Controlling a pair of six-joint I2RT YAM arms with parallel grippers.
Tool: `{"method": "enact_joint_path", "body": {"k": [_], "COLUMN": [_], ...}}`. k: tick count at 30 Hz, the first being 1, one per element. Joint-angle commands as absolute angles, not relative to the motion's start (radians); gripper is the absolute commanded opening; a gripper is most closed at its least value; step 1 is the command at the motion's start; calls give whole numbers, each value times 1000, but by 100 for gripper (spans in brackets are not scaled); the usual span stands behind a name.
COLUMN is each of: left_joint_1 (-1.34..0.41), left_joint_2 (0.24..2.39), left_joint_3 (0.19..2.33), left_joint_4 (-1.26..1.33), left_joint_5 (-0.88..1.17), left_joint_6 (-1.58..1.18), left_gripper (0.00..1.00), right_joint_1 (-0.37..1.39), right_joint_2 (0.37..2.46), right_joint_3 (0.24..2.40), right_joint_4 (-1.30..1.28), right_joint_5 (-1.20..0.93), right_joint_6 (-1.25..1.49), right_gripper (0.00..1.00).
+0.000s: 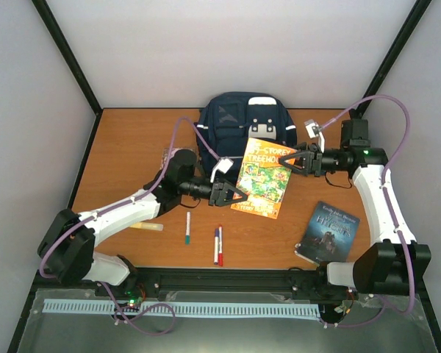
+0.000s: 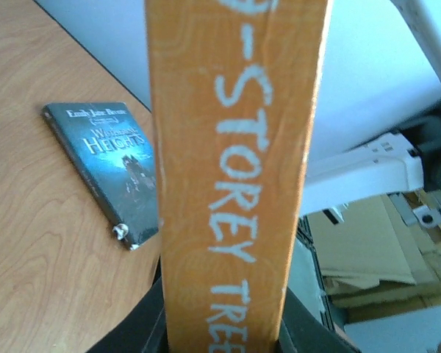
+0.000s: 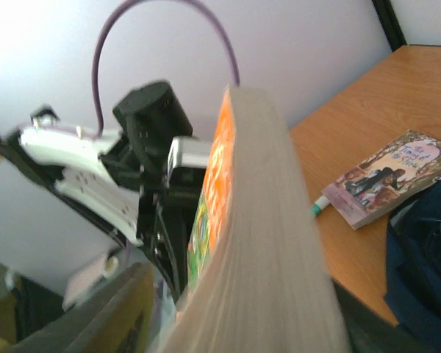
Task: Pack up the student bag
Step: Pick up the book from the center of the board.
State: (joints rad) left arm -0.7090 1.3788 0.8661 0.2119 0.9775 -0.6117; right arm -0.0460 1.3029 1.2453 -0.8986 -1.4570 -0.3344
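Navy student bag (image 1: 239, 121) sits at the upper centre of the top view, at the far edge of the wooden table (image 1: 132, 140), its white-grey patches facing the camera. Whether it is open, and what it holds, cannot be made out. At lower left a yellow marker (image 1: 147, 227) lies beside the left arm. Right of it lie a green-capped pen (image 1: 187, 227) and then a red pen and a blue pen (image 1: 217, 245) side by side. The left gripper (image 1: 234, 195) is clamped on the spine edge of the orange book (image 1: 263, 176). In the left wrist view that spine rises from between the dark fingers (image 2: 136, 331). The orange book hangs tilted just below the student bag in the frame, its top corner overlapping the bag's lower edge. The right gripper (image 1: 294, 159) is at the book's right edge with its jaws either side of the pages, but they do not press on it. In the right wrist view a pale-covered paperback (image 3: 393, 176) lies on the table close beside the bag, a teal-capped pen (image 3: 320, 208) at its near end. A dark book (image 1: 327, 232) lies flat at lower right.
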Motion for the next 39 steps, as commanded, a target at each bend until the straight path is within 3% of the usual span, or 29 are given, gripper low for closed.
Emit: {"method": "enact_joint_path", "body": {"k": [1,7,18,21,24,31,34,39], "left_joint_1": [-698,-698,-698,-698,-698,-698,-696,-696], "left_joint_2": [1348,1348,1397,1391,1385,1403,1408,1425], "left_joint_3": [842,860,903,901,903,908,911,929], "left_joint_4": [458,528,604,619,608,542,515,460], "left_joint_5": [852,796,802,804,804,780,753,734], "left_joint_6": [-753,-795,-843,-850,-844,-821,-814,-784], "left_gripper": [1,1,1,1,1,1,1,2], "right_joint_1": [-47,-31,21,22,24,28,28,26], "right_joint_2": [1283,1265,1280,1291,1294,1306,1293,1279], "right_joint_3": [1199,1104,1060,1059,1054,1096,1112,1115], "right_joint_4": [-852,-757,-661,-659,-651,-770,-786,-772], "right_joint_5": [-1478,-1465,-1393,-1377,-1396,-1592,-1601,-1553], "right_joint_6": [-308,-218,-73,-59,-49,-173,-187,-182], "right_gripper": [63,76,85,93,92,59,36,18]}}
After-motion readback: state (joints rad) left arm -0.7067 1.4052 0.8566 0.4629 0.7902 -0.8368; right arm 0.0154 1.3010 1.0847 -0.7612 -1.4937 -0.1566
